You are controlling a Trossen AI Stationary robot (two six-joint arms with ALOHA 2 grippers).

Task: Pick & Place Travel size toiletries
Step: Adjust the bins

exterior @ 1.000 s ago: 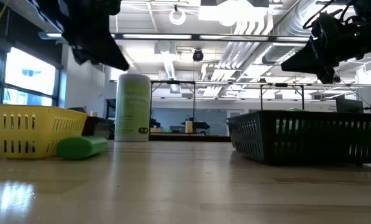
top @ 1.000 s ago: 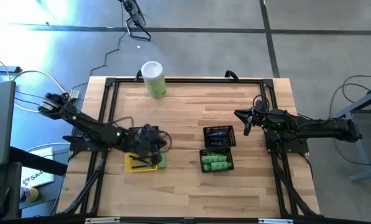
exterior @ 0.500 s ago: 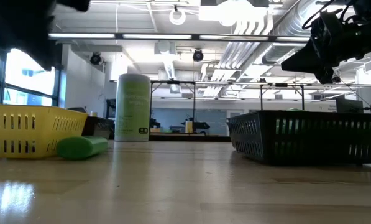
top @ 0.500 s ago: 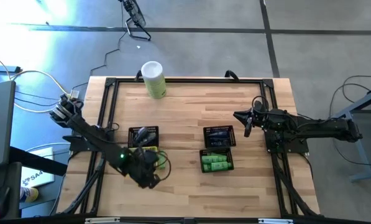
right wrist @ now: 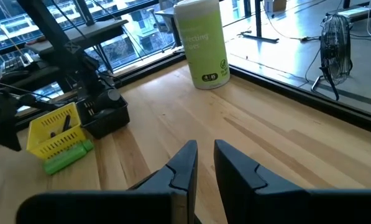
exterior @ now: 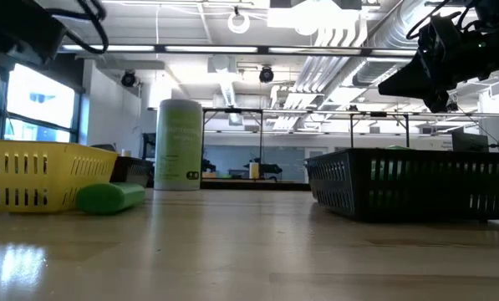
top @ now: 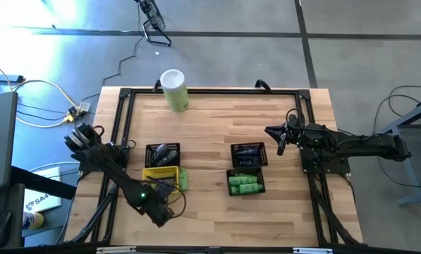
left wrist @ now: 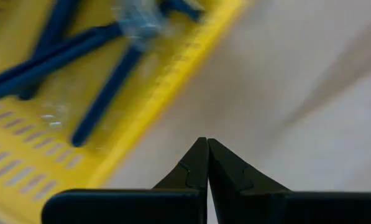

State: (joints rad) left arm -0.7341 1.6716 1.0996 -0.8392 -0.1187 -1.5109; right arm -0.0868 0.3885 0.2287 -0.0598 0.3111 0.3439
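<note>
- The yellow tray (top: 159,178) serves as the landmark; it sits on the wooden table (top: 210,120) in the left half.
- The left gripper (left wrist: 207,163) hovers just beside the tray's near edge, over bare wood, its fingers clenched tip to tip and grasping nothing.
- Inside the tray lie several thin dark blue tube-like pieces (left wrist: 104,99) (the left wrist view is too blurred to say exactly what they are).
- A green bottle (top: 182,180) lies on its side on the table, touching or just beside the tray's right side; the low view shows it flat on the wood.
- A black mesh basket (top: 162,154) with dark grey items stands against the tray's far side.
- Well to the right of the tray, two more black baskets sit together: one (top: 246,184) filled with green bottles, the other (top: 248,155) with dark packets.
- The tall pale-green canister (top: 175,89) stands at the table's far edge, beyond the tray.
- The right gripper (top: 271,131) waits in the air far right of the tray, its fingers narrowly parted and empty.
</note>
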